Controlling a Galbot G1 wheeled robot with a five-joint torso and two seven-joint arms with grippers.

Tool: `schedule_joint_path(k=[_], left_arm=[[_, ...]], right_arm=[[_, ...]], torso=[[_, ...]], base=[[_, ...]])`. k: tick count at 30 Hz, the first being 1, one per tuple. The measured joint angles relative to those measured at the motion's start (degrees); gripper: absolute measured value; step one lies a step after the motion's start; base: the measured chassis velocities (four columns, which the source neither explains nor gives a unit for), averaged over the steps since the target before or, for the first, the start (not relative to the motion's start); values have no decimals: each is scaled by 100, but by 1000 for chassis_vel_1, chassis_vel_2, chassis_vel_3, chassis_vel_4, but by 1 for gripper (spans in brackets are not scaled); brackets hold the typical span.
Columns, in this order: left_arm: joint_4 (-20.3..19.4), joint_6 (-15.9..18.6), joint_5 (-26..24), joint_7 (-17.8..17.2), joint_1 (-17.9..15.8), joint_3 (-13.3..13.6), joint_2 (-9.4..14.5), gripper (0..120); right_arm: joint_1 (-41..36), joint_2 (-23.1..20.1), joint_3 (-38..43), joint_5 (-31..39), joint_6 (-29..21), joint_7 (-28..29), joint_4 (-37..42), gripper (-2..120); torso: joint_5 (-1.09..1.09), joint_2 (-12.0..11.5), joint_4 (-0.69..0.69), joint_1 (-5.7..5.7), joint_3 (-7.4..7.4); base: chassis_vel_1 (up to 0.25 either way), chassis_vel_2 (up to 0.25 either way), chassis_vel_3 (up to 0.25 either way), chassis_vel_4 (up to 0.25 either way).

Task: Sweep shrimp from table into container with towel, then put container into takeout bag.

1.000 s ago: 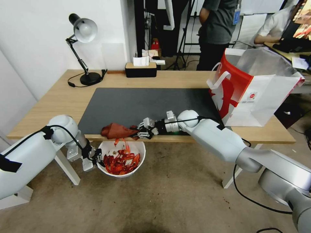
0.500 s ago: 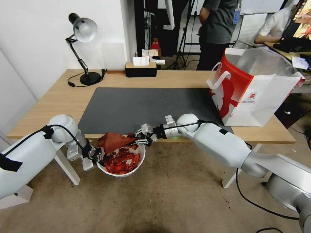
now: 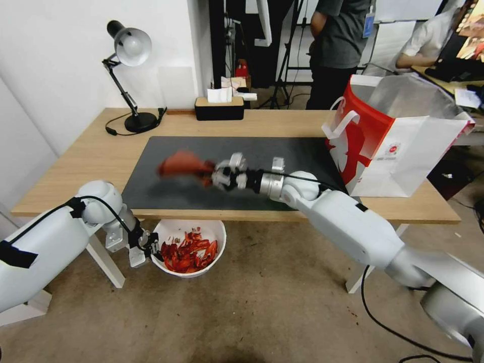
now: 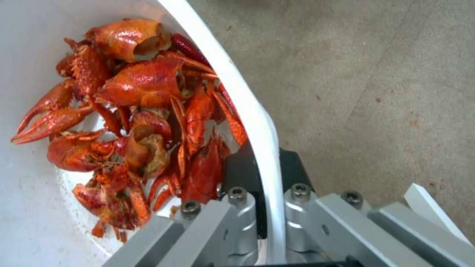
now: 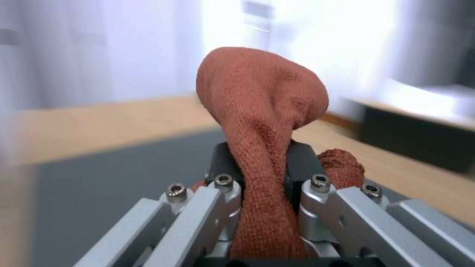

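Sweep looks done: my R gripper [image 3: 210, 175], clamped on the towel [image 3: 180, 164], hangs above the tabletop [image 3: 96, 151] mat, L gripper [image 3: 150, 248] pinches the container [image 3: 174, 230] rim below the edge w/ shrimp [image 3: 187, 250] inside; next I'd drop towel, lift container to takeout bag [image 3: 403, 146].

The right tool [image 5: 262, 174] pinches the rust-red towel [image 5: 262, 100] above the grey mat [image 5: 124, 167].

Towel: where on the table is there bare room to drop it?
The right gripper holds the towel above the grey mat, which is bare from its left edge to the takeout bag. Bare wood also lies between the lamp and the mat. The bag crowds the right end.
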Motion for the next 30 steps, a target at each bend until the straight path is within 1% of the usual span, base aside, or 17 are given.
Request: schedule_joint_path(k=[1,2,3,4,5,6,7,11,16,18,19,21,22,23,25,27,30], left_arm=[[0,0,1,2,5,1,0,0],[-2,0,2,3,15,1,0,0],[-7,0,2,3,28,1,3,0],[-7,0,2,3,28,1,3,0],[-16,0,2,3,58,-3,10,0],[-20,0,5,3,92,-16,20,0],[-30,0,9,3,132,-32,22,0],[-51,0,19,3,212,-60,25,0],[-60,0,49,4,257,-72,23,0],[-65,0,85,3,262,-73,1,0],[-65,0,85,3,262,-73,1,0],[-98,0,90,9,259,-37,-29,0],[-117,0,90,10,256,-18,-39,0],[-117,0,90,10,256,-18,-39,0],[-141,0,90,22,236,9,-66,0],[-141,0,90,26,229,13,-72,0],[-140,0,92,37,206,15,-79,0]], right_arm=[[-137,-55,107,-89,-288,688,161,8],[-313,-115,244,-146,-717,1653,374,8],[-397,-135,308,-160,-934,2198,471,8],[-397,-135,308,-160,-934,2198,471,8],[-511,-159,400,-163,-1166,2900,552,8],[-606,-178,489,-178,-1306,3420,567,8],[-663,-186,558,-194,-1356,3638,563,8],[-741,-232,616,-205,-1415,3830,570,8],[-791,-302,615,-234,-1496,3927,707,8],[-840,-336,603,-297,-1528,4062,767,16],[-840,-336,603,-297,-1528,4062,767,16],[-892,-362,575,-261,-1527,4268,877,27],[-899,-375,559,-245,-1550,4325,926,30],[-899,-375,559,-245,-1550,4325,926,30],[-891,-431,513,-235,-1680,4397,1001,42],[-884,-439,503,-234,-1715,4417,1006,44],[-860,-470,482,-234,-1846,4566,1016,62]], torso=[[1,0,-1,0,0],[0,0,-1,0,0],[0,0,-1,0,0],[0,0,-1,0,0],[0,0,0,0,0],[1,0,0,-1,0],[1,0,0,0,0],[0,0,2,0,0],[0,1,2,-1,0],[0,0,2,-2,0],[0,0,2,-2,0],[0,0,1,-1,0],[0,0,1,-1,0],[0,0,1,-1,0],[-1,0,1,-2,0],[-1,0,1,-2,0],[0,0,1,-1,0]], base=[[0,0,0,0],[0,0,0,0],[0,0,0,0],[0,0,0,0],[0,0,0,0],[0,0,0,0],[0,0,0,0],[0,0,0,0],[0,0,0,0],[0,0,0,0],[0,0,0,0],[0,0,0,0],[0,0,0,0],[0,0,0,0],[0,0,0,0],[0,0,0,0],[0,0,0,0]])
